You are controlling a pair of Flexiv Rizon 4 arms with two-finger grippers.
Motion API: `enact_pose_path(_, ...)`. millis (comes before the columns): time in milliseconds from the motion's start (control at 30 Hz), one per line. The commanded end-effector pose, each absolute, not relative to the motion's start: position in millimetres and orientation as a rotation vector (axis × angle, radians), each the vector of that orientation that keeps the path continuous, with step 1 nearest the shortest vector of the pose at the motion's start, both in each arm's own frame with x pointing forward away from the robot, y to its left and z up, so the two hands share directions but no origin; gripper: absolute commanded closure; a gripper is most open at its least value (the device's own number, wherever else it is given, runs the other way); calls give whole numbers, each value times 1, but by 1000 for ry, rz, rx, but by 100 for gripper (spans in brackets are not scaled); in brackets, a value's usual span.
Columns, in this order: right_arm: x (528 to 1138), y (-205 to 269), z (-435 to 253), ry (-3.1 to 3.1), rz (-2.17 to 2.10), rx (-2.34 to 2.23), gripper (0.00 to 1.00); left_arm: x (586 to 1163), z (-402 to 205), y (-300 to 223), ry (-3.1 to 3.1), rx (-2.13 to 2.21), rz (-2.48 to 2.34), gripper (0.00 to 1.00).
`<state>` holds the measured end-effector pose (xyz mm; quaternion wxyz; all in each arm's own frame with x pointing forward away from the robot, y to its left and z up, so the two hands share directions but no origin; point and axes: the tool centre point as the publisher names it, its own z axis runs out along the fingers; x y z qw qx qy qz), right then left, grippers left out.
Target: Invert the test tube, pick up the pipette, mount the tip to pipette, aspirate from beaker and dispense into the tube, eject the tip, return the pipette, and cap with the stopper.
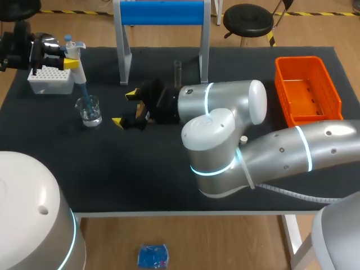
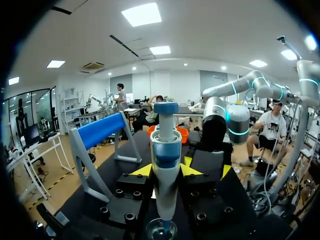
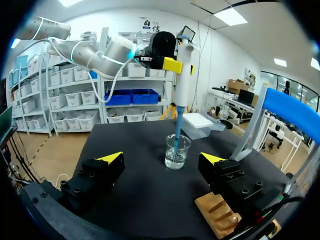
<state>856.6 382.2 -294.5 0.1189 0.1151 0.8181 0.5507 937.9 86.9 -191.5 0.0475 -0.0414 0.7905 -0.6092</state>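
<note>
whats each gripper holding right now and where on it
Left gripper holds the pipette by its upper body, near the blue band. Right gripper is open and empty.

pipette [image 1: 79,66]: white-blue, upright, tip [image 1: 84,93] dipped in beaker, upper left | beaker [image 1: 89,111]: clear glass, left | test tube [image 1: 178,70]: upright, upper centre

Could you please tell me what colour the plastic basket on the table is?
The ribbed plastic basket is bright orange, clearest in the head view.
</note>
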Motion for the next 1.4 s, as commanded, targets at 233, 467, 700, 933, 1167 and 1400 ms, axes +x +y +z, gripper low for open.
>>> enact_pose_path(233, 851, 354, -231, 2470, 1588, 221, 0, 938, -192, 87, 2410, -125, -1857, 100)
enact_pose_path(467, 862, 348, -192, 2498, 1611, 89, 0, 938, -192, 87, 2410, -125, -1857, 100)
enact_pose_path(700, 874, 357, -161, 2540, 1657, -36, 0, 938, -192, 87, 2410, -125, -1857, 100)
enact_pose_path(933, 882, 375, -143, 2576, 1690, -141, 0, 938, -192, 87, 2410, -125, -1857, 100)
enact_pose_path(1167, 893, 400, -137, 2623, 1691, -218, 0, 938, -192, 87, 2410, -125, -1857, 100)
enact_pose_path(1400, 905, 422, -129, 2639, 1644, -240, 0, 938, -192, 87, 2410, -125, -1857, 100)
